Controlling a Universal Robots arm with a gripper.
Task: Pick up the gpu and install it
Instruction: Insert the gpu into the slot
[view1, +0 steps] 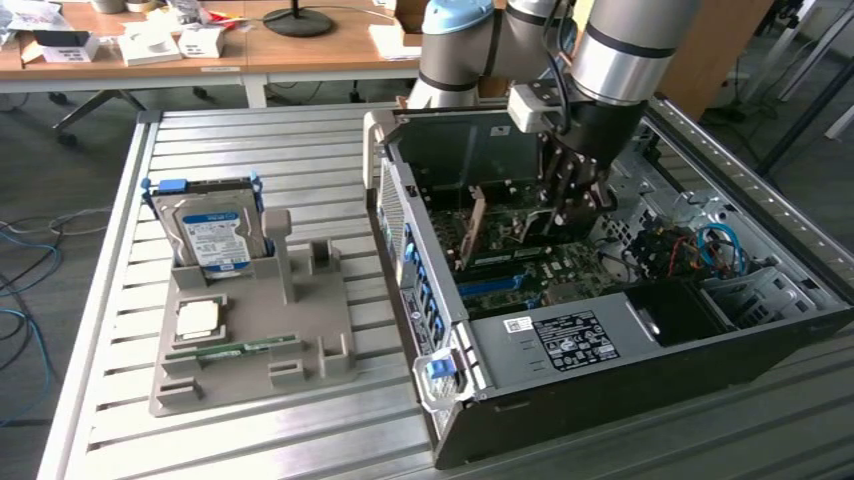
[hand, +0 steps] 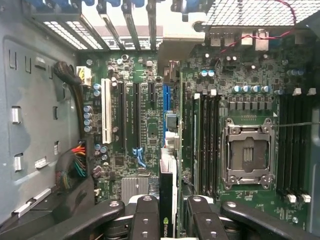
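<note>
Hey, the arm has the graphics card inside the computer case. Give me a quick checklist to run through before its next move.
1. gpu gripped in hand: ok.
2. Card in line with blue slot: ok, by the look of it.
3. Card seated in that slot: cannot tell.
4. Wire bundle clear of card: ok.
5. Arm clear of computer case walls: ok.

surface: slatted metal table (view1: 267, 140) | directly on it: grey parts holder (view1: 240, 385); open computer case (view1: 601, 400) | side by side
</note>
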